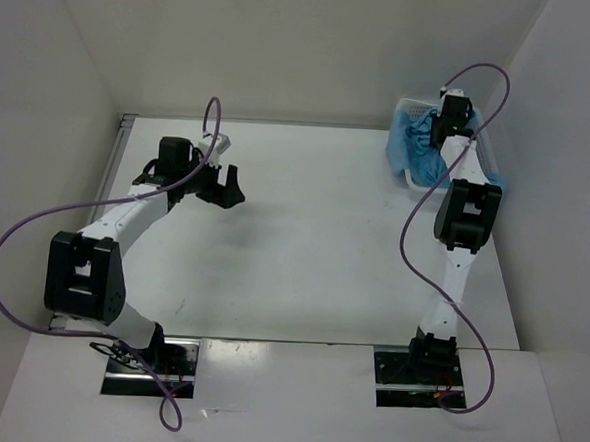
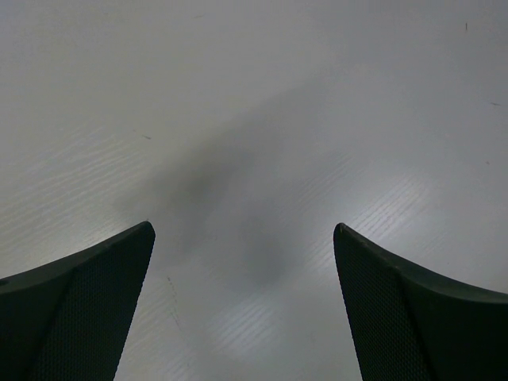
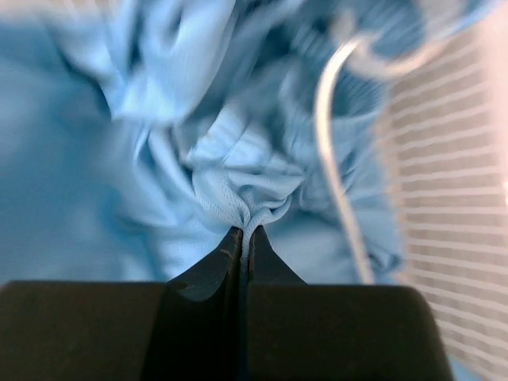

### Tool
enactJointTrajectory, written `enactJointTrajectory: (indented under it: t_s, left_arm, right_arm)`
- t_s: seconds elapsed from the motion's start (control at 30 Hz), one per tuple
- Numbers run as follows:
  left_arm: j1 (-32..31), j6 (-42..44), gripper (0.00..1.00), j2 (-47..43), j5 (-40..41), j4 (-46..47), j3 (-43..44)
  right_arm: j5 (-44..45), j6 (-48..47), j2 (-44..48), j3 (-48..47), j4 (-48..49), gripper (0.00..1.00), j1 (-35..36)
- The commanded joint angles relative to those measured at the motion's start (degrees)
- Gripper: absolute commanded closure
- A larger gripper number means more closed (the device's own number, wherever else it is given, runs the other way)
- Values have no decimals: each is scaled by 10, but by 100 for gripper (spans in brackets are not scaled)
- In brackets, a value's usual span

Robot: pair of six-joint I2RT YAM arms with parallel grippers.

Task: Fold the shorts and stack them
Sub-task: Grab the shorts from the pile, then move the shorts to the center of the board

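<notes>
Shorts [image 1: 416, 153], sky-blue and crumpled, lie heaped in a white slatted basket [image 1: 410, 103] at the far right corner of the surface [image 1: 314, 242]. The right arm [image 1: 466, 216] reaches out over the basket. The right jaws are pressed together on a pinched fold of the blue fabric, seen close in the wrist view. The thin white drawstring [image 3: 329, 159] loops just beside the pinch, and the basket's slats show to the right. The left arm [image 1: 125, 216] bends over the left part of the surface, well apart from the basket. The left jaws stand wide apart, with only the white surface showing between them.
</notes>
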State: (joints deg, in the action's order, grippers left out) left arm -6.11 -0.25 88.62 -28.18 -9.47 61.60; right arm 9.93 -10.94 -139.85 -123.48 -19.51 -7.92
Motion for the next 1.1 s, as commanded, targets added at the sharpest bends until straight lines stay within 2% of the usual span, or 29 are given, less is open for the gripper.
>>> enactJointTrajectory:
  t_s: [0.0, 0.13, 0.27, 0.33, 0.5, 0.57, 0.6, 0.63, 0.7, 0.73, 0.77, 0.8, 0.87, 0.97, 1.07]
  left_arm:
    - [-1, 3, 0, -72, 23, 36, -15]
    - [-1, 3, 0, -136, 64, 57, -58]
    - [4, 3, 0, -215, 81, 73, -102]
    - [16, 3, 0, -239, 87, 78, -121]
    - [48, 3, 0, -295, 102, 90, -127]
    - [62, 3, 0, -305, 108, 90, -127]
    - [70, 3, 0, -314, 108, 90, -127]
    - [70, 3, 0, -322, 114, 90, -127]
    - [88, 3, 0, -330, 114, 85, -122]
    - [94, 3, 0, -330, 114, 80, -122]
    - [104, 3, 0, -337, 114, 73, -122]
    - [109, 3, 0, -343, 114, 73, -122]
    - [117, 3, 0, -350, 114, 54, -122]
    - [123, 3, 0, -361, 76, 6, -122]
    - [109, 3, 0, -361, 17, -79, -114]
  right_arm:
    - [17, 22, 162, -66, 29, 100, 9]
    - [-6, 16, 270, -85, 56, 100, 33]
    - [-18, -3, 359, -95, 84, 100, 89]
    - [-25, -3, 384, -113, 79, 100, 141]
    - [-33, 22, 385, -153, 43, 100, 283]
    - [-39, 47, 368, -165, 18, 100, 310]
    - [-47, 90, 362, -165, 6, 98, 320]
    - [-74, 108, 362, -149, -10, 81, 332]
    - [-90, 143, 362, -82, -18, 70, 347]
    - [-98, 144, 362, -57, -18, 61, 366]
    - [-104, 144, 369, -28, -24, 31, 377]
    - [-116, 134, 376, 23, -24, 23, 387]
    - [-148, 117, 385, 72, -30, 12, 411]
    - [-148, 102, 406, 166, -25, 10, 416]
    - [-101, 90, 426, 232, -5, 10, 416]
